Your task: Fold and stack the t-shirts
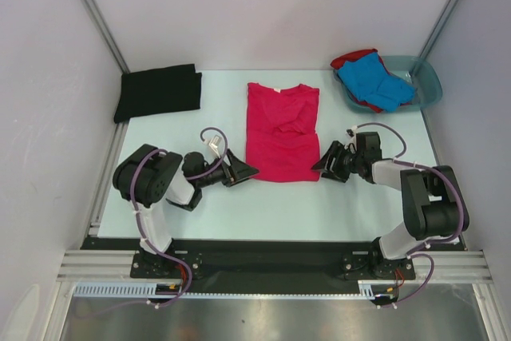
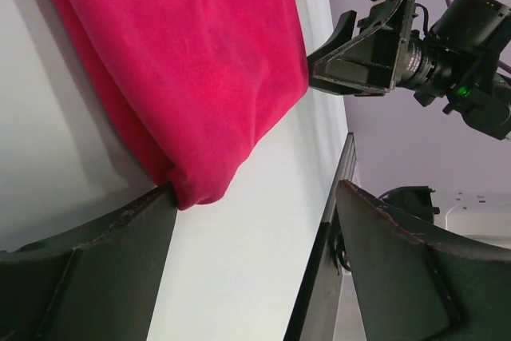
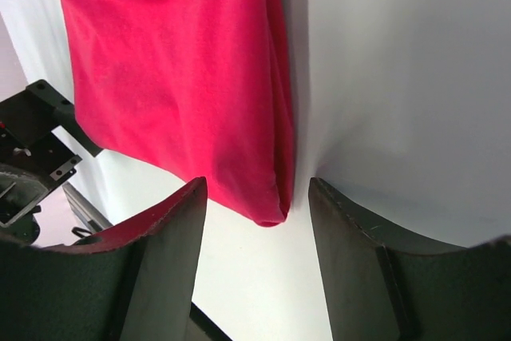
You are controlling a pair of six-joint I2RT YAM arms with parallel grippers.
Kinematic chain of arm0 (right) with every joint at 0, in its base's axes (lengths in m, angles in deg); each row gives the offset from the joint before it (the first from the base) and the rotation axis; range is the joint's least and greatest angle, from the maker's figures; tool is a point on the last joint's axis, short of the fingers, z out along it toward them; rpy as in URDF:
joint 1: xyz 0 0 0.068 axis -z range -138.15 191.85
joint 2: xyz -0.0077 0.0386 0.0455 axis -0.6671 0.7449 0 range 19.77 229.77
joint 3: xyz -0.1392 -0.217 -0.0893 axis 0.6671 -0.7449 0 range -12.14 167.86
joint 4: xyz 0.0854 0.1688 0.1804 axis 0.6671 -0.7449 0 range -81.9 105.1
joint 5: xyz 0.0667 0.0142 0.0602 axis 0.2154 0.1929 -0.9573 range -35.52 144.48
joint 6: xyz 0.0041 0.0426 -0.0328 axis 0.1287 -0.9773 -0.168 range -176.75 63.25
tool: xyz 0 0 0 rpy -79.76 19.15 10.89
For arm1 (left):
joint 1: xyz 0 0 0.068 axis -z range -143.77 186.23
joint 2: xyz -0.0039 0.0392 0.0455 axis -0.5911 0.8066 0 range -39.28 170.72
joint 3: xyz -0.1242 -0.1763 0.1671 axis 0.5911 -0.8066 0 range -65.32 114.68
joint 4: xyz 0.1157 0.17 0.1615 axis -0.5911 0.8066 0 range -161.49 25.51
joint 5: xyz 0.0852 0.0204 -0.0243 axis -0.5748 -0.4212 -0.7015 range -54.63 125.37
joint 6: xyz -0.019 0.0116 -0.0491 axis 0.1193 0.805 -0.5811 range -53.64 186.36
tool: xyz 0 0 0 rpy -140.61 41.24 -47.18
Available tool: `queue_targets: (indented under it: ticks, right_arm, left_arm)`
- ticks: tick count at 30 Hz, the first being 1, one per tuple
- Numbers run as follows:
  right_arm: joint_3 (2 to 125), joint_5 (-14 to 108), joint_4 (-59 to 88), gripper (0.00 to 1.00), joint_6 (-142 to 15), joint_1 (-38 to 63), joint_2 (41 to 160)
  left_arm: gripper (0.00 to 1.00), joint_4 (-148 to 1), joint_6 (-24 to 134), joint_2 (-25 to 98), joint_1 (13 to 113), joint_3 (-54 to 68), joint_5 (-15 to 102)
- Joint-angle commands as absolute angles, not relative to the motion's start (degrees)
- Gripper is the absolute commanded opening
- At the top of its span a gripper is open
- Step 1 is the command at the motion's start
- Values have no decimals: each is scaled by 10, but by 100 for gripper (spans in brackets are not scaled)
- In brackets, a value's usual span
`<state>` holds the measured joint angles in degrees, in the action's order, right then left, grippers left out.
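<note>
A magenta-pink t-shirt point(image 1: 281, 132) lies flat mid-table, its sleeves folded in and its hem toward me. My left gripper point(image 1: 249, 172) is low at the hem's left corner and open. That corner point(image 2: 192, 185) rests against the tip of one finger point(image 2: 104, 269), and bare table shows across the rest of the gap. My right gripper point(image 1: 317, 164) is at the hem's right corner, also open. That corner point(image 3: 271, 209) lies between the fingertips without being pinched. A black t-shirt point(image 1: 158, 92) lies folded at the back left. A blue t-shirt point(image 1: 375, 84) lies on a red t-shirt point(image 1: 351, 59) at the back right.
A translucent teal basin point(image 1: 429, 84) at the back right corner holds the blue and red shirts. White walls and metal posts close in the table on both sides and at the back. The table's front rail point(image 1: 271, 249) runs between the arm bases.
</note>
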<state>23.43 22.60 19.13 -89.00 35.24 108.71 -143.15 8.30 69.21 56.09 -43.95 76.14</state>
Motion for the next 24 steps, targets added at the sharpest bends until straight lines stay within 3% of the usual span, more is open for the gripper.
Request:
queue_targets:
  ticks: [1,10,15,24]
  right_arm:
    - [226,219,220,60,-898,354,1104]
    - [220,205,243,60,-910,353,1122]
    - [212,202,252,60,-918,353,1124]
    - [189,206,269,59,-937,342,1119]
  left_arm:
    - [86,-1407,97,690,557,-451,754]
    - [86,-1113,262,574,557,-412,663]
    - [84,-1094,278,570,558,-405,654]
    - [71,-1095,281,584,566,-408,646]
